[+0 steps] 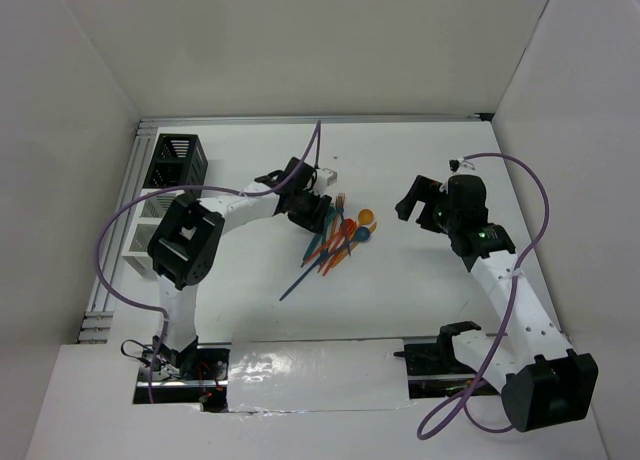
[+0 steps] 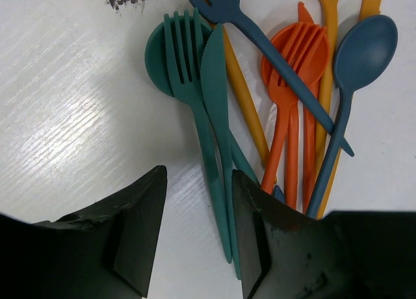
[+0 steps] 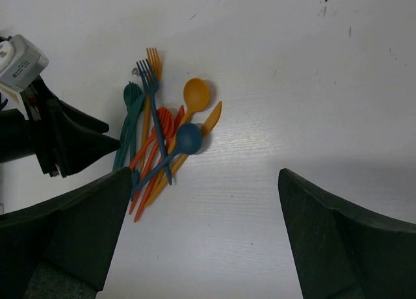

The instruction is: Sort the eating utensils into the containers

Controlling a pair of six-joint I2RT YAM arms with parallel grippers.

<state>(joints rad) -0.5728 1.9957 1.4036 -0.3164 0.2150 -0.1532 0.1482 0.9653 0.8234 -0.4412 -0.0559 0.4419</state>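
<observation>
Utensils (image 1: 338,242), plastic, assorted: one overlapping pile lying flat near the middle of the white counter (image 1: 420,300). Heads point to the far right and handles fan to the near left.

Pile contents, left wrist view:
- teal fork (image 2: 185,65), lying over the bowl of a teal spoon (image 2: 155,52)
- teal knife (image 2: 216,97), touching the fork's right side
- dark blue fork (image 2: 273,58), crossing diagonally over the red-orange fork (image 2: 300,49)
- dark blue spoon (image 2: 364,52), at the right edge of the pile
- yellow-orange knife (image 2: 244,97), underneath the rest

Containers (image 1: 170,195): a row along the left edge of the counter, well apart from the pile.
- black bin (image 1: 180,158), at the far end
- white bins (image 1: 148,230), nearer, partly hidden behind the left arm (image 1: 190,245)

Left jaws: low over the pile's teal side, parted, closed on nothing. The fingers (image 2: 140,234) straddle the teal fork and teal knife handles, which lie close to the right-hand finger in that view. Whether they touch it cannot be told.

Right jaws: spread wide with nothing between the fingers (image 3: 71,227). They are held by the right arm (image 1: 500,280) above bare counter, to the right of the pile and apart from it.
</observation>
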